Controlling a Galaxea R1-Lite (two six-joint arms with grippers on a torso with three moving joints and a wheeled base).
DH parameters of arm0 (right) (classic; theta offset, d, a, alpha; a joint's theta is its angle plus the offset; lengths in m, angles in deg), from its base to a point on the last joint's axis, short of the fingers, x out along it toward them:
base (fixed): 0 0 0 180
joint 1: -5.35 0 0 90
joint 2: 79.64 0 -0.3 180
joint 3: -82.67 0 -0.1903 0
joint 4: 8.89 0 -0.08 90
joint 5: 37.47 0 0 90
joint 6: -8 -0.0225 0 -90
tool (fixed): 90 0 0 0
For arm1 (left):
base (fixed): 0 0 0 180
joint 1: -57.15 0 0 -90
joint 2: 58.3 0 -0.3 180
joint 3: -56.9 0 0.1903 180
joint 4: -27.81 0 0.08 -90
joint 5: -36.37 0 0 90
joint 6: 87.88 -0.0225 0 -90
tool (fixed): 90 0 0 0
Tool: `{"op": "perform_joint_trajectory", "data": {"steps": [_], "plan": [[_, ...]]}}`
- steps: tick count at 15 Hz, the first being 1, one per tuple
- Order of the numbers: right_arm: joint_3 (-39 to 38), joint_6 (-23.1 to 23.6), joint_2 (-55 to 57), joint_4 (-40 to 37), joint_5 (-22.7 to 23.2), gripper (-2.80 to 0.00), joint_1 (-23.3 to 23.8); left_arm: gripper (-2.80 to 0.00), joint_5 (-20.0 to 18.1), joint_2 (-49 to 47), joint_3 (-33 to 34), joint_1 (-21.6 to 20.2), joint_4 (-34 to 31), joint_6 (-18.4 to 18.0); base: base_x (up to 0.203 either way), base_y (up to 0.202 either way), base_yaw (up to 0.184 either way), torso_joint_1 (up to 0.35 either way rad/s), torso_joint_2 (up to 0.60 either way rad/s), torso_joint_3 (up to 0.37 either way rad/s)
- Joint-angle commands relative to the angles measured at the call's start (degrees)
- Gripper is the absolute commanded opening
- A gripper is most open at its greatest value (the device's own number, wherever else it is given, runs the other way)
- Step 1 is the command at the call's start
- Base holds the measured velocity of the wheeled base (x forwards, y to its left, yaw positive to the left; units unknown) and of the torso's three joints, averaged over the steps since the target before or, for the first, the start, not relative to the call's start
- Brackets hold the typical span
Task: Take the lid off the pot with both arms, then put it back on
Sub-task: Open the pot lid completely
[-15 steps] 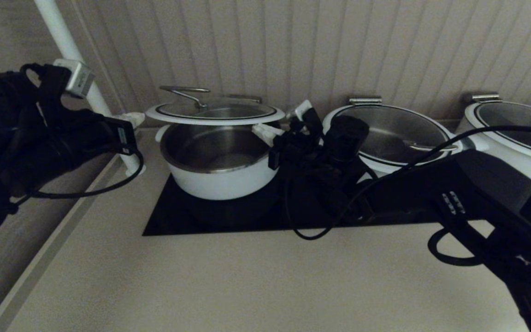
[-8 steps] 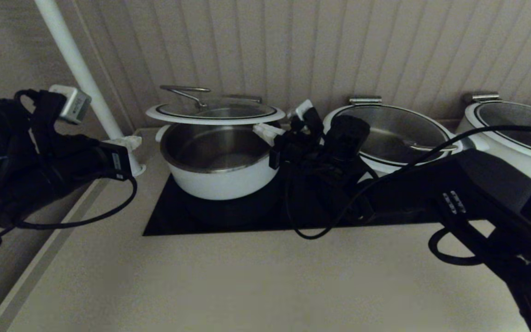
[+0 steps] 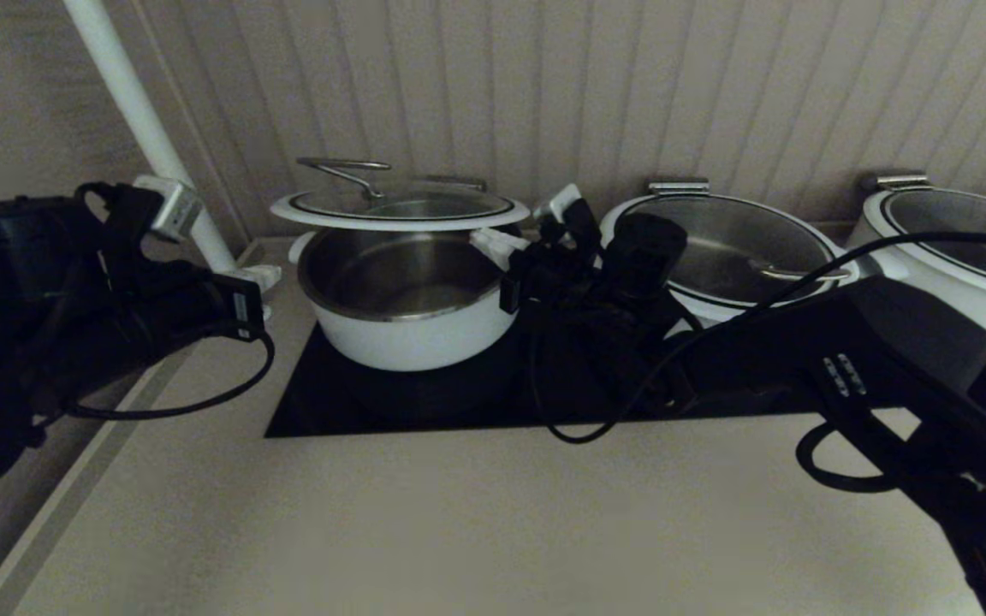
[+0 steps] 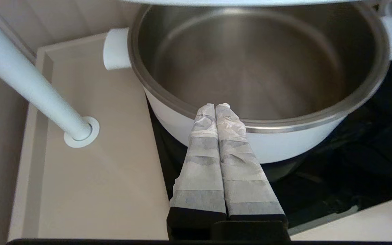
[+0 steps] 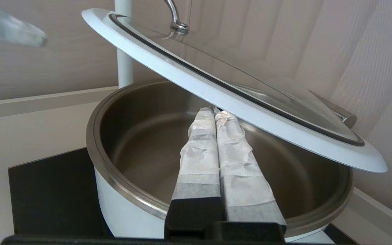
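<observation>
1. The pot (image 3: 403,299) stands on a black hob panel (image 3: 424,402) set into the worktop (image 3: 459,530), toward the worktop's back edge and nearer its left side; its steel inside is bare.
2. The lid (image 3: 399,210) sits raised over the pot, apart from the rim along the front. In the right wrist view it tilts, and its far edge comes down near a steel bracket (image 5: 344,117) at the back of the pot.
3. The right gripper (image 5: 215,111) reaches in from the pot's right side, the arm stretched low across the hob. Its wrapped fingers (image 5: 199,146) are pressed flat together, holding nothing, and their tips lie under the lid's white rim; I cannot tell whether they touch it.
4. The left gripper (image 4: 215,106) hangs at the pot's left front, above the worktop's left edge, with the arm bent back toward the left. Its fingers (image 4: 201,153) are likewise closed tight on one another, empty, the tips pointing over the near rim of the pot, below the lid.
5. A white pole (image 3: 146,128) rises slantwise from a round foot at the back left corner of the worktop, just beside the left wrist.
6. Along the back edge to the right stand two wider white pots (image 3: 720,248), each under its own glass lid.
</observation>
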Motion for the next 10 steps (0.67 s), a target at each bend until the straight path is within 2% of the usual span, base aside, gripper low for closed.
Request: {"op": "perform_joint_trajectory", "data": {"steps": [1,10], "plan": [[0.01,0.09,-0.1,0.39,0.14,-2.8,-0.03,-2.8,-0.05,-2.52,-1.19,0.47,0.25,0.03,0.0,0.0,0.0,0.0,0.0,0.0],[2.18,0.09,-0.1,-0.9,0.22,-2.8,0.06,-2.8,0.31,-7.05,-8.66,3.34,0.25,0.39,0.0,0.0,0.0,0.0,0.0,0.0]]}}
